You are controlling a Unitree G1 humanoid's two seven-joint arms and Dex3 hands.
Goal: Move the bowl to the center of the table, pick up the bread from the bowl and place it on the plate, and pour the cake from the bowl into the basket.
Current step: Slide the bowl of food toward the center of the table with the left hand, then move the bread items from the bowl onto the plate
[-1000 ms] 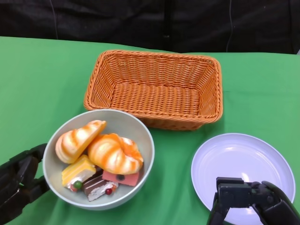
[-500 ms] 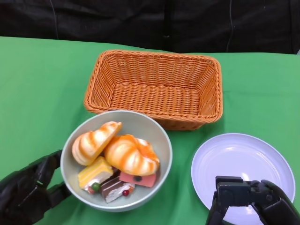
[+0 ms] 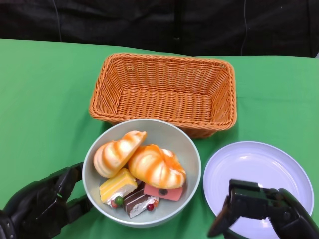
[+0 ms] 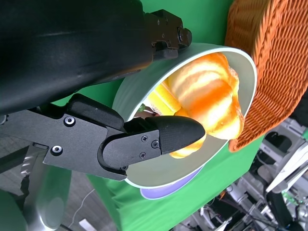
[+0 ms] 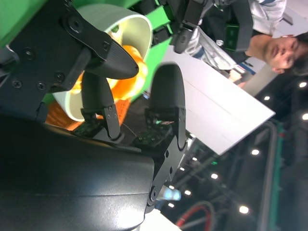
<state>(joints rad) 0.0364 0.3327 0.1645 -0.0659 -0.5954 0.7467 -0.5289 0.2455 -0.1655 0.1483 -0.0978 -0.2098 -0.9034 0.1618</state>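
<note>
The black left hand (image 3: pixel 42 209) sits at about 7 o'clock on the green table (image 3: pixel 45 94), fingers spread against the outer wall of the pale grey-green round bowl (image 3: pixel 187 149); the left wrist view shows one finger (image 4: pixel 159 139) lying across the bowl's rim, and the hand pushes the bowl sideways. The bowl stands near the table's middle, at about 6 o'clock, just in front of the orange woven rectangular basket (image 3: pixel 164 89), which lies at 12 o'clock, its near wall just beside the bowl's far rim. In the bowl lie two orange-and-cream striped bread rolls (image 3: pixel 157 167), one leaning on the rim towards 10 o'clock, and below them a yellow cake slice (image 3: pixel 117 183), a chocolate cake slice (image 3: pixel 137 201) and a pink cake slice (image 3: pixel 167 192). At about 4 o'clock lies the flat, round, pale lilac plate (image 3: pixel 259 169), just beside the bowl but apart from it. The black right hand (image 3: pixel 264 211) hovers over the plate's near edge, its fingers (image 5: pixel 166 96) apart and holding nothing.
</note>
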